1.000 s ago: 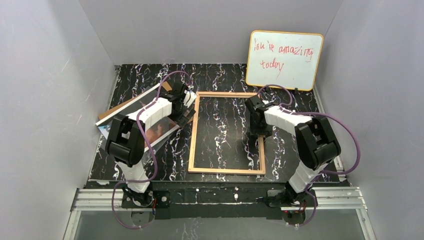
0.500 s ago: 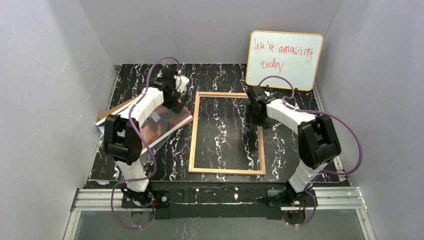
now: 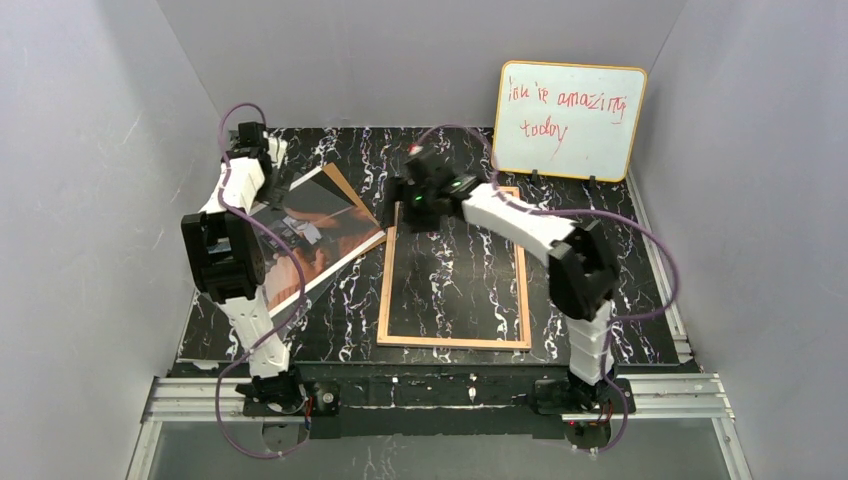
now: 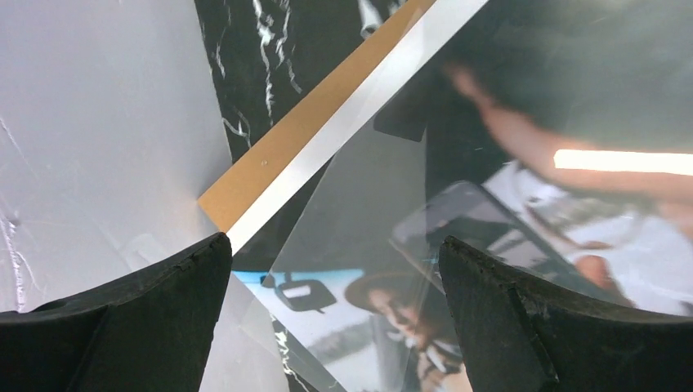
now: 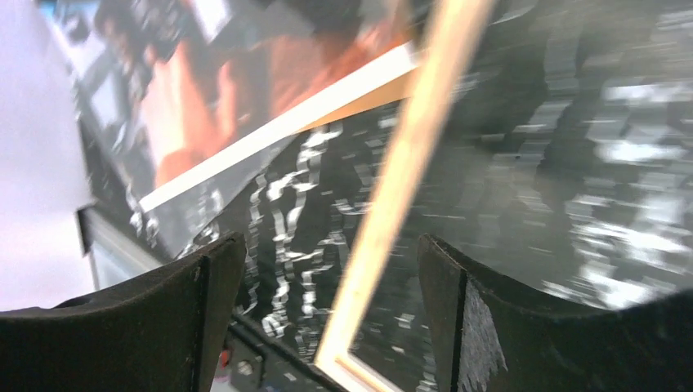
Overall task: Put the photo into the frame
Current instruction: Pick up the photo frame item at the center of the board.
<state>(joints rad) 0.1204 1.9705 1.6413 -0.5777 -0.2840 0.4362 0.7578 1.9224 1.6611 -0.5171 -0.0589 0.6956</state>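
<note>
The frame (image 3: 455, 342) lies back-up mid-table, with the photo (image 3: 320, 225) just left of it, not yet inside. The right gripper (image 5: 327, 241), over the frame's far-left corner, and the left gripper (image 4: 331, 245), over the photo, both gape empty. Fetching the photo seems the step in hand, which calls for a pinch on its edge.
</note>
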